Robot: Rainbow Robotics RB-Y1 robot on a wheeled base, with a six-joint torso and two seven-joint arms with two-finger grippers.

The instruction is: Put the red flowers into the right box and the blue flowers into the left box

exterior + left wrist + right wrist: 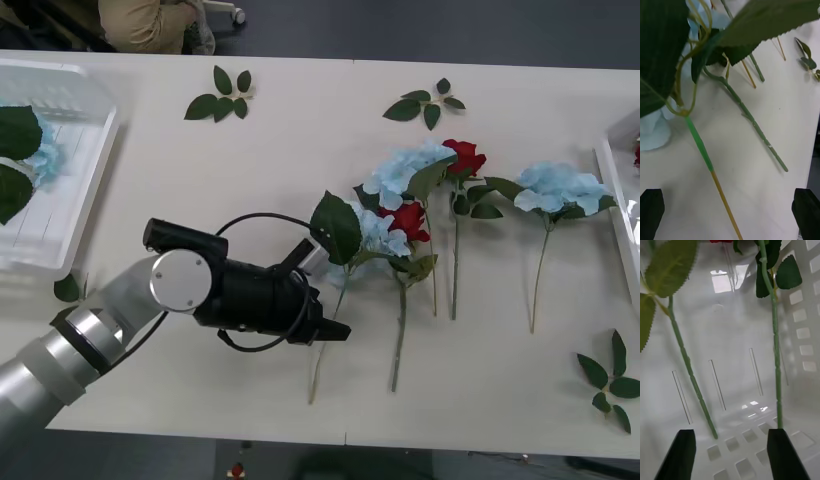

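Note:
My left gripper (322, 292) (730, 215) hangs open low over the table, its black fingers either side of a blue flower's stem (699, 144) that turns from green to tan. That blue flower (375, 232) lies beside a red rose (408, 218). Farther right lie a second blue flower (405, 165), another red rose (465, 155) and a third blue flower (560, 185). The left box (70, 215) holds one blue flower (42, 155). My right gripper (730, 453) is open inside the right box (622, 205) (733, 345), above two green rose stems (775, 352).
Loose leaf sprigs lie at the table's back (222, 98) (428, 103), at the front right (610, 380) and beside the left box (67, 288). A rose stem (752, 120) runs close to the left gripper. The table's front edge is just below the arm.

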